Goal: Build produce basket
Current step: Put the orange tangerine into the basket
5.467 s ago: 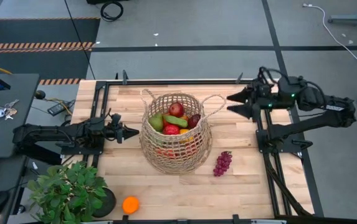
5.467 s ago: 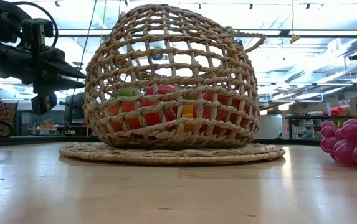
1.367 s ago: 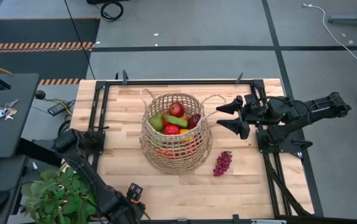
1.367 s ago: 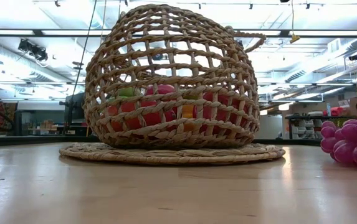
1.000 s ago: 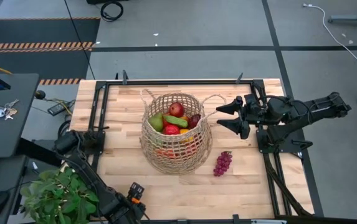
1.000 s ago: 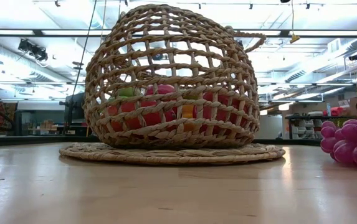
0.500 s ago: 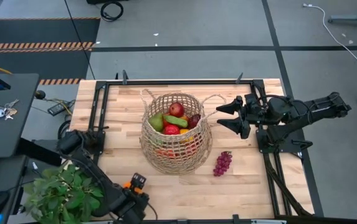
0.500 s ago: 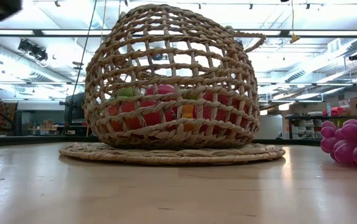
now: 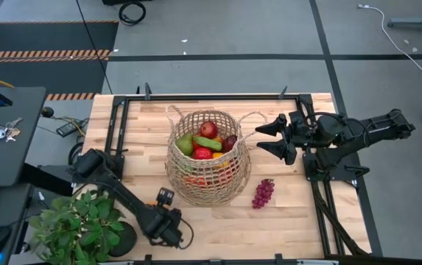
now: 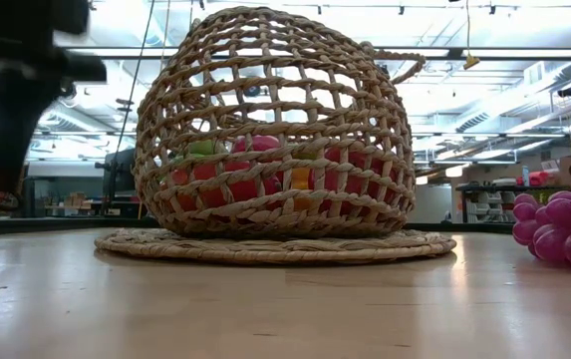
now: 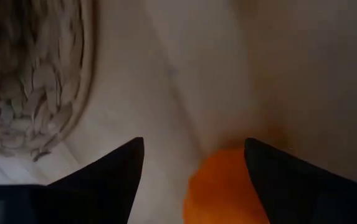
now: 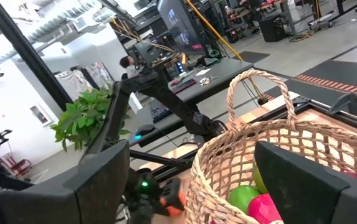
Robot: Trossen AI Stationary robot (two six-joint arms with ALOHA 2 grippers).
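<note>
Two left gripper (image 11: pixel 194 168) jaws are close to the orange (image 11: pixel 225 186), basket (image 11: pixel 32 74) nearby.

The basket (image 9: pixel 208 167) is being shown mid-table with produce (image 9: pixel 205 141) inside; grapes (image 9: pixel 262 193) are lying right of it, the potted plant (image 9: pixel 78 230) at the near-left corner.
</note>
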